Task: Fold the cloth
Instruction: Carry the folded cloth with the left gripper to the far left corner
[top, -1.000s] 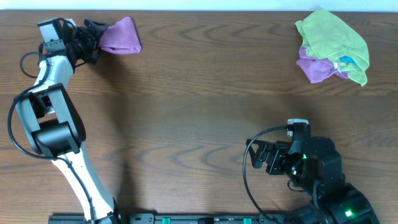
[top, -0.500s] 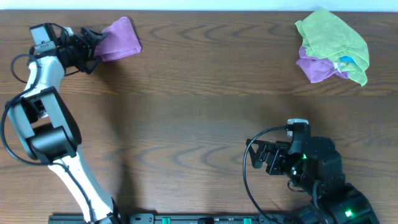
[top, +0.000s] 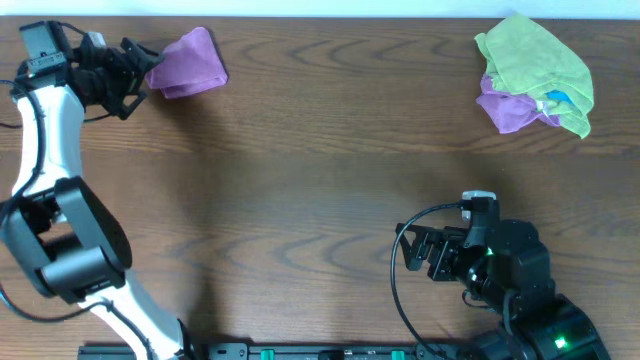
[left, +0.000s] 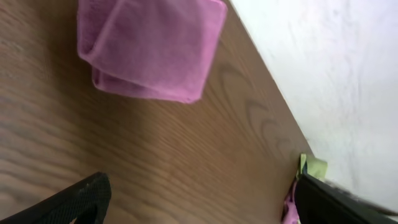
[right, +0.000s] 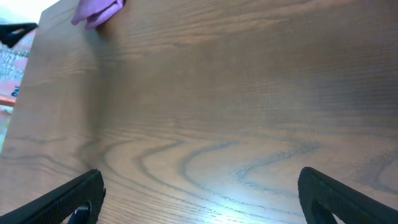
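My left tool (top: 140, 75) gapes wide and empty just beside the cloth (top: 190, 62), which lies doubled on the table (top: 320, 170), its fold apparently finished, while my right tool (top: 412, 252) sits open and empty.

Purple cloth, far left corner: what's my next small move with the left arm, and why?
Probably pull the left tool back toward the near edge. The cloth lies folded in layers on the table, and the tool is open, empty and clear of it, so nothing seems left to grip.
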